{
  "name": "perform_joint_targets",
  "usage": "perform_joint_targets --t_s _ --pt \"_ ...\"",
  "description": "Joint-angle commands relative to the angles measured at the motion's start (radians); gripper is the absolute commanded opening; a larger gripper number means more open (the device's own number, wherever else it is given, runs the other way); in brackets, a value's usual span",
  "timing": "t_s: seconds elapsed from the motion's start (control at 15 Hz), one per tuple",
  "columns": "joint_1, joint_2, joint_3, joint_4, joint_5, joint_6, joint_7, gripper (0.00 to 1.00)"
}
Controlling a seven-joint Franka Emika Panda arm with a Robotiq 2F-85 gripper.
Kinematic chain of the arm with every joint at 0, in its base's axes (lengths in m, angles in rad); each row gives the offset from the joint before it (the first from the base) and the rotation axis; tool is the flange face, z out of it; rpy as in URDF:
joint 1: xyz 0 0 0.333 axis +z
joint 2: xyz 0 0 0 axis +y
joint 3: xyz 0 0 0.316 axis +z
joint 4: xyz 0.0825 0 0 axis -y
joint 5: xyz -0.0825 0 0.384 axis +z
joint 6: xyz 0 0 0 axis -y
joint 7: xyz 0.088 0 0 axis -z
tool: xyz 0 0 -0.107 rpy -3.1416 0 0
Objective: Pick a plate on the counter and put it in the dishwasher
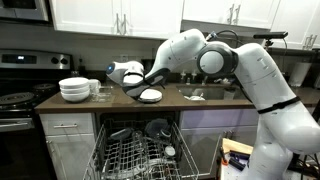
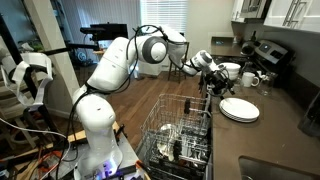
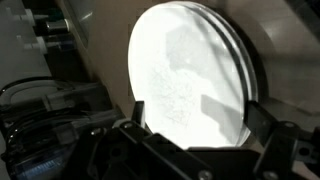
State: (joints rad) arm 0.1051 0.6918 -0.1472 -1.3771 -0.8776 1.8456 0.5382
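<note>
A flat round white plate (image 1: 150,95) (image 2: 238,109) lies on the dark brown counter (image 1: 215,102) (image 2: 275,135), above the open dishwasher (image 1: 140,152) (image 2: 178,138). In the wrist view the plate (image 3: 190,75) fills part of the picture, and a second rim shows along its right edge. My gripper (image 1: 137,86) (image 2: 212,80) (image 3: 200,125) hangs just over the plate, open. Its two dark fingers (image 3: 135,115) stand wide apart, one at each side of the plate, with nothing held between them.
The dishwasher's grey wire rack is pulled out and holds dark dishes. A stack of white bowls (image 1: 75,89) (image 2: 230,72) and mugs (image 1: 101,88) (image 2: 250,80) stand beside the plate. The stove (image 1: 15,100) (image 2: 270,55) borders the counter, with a sink (image 1: 205,93) on the plate's other side.
</note>
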Motion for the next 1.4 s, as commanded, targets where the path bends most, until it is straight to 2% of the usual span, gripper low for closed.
perform_joint_targets --t_s 0.0,1.33 --pt "-0.015 -0.037 0.008 -0.031 0.003 0.008 -0.042 1.00" --pt "0.002 -0.011 -0.006 -0.007 -0.031 -0.101 -0.041 1.00"
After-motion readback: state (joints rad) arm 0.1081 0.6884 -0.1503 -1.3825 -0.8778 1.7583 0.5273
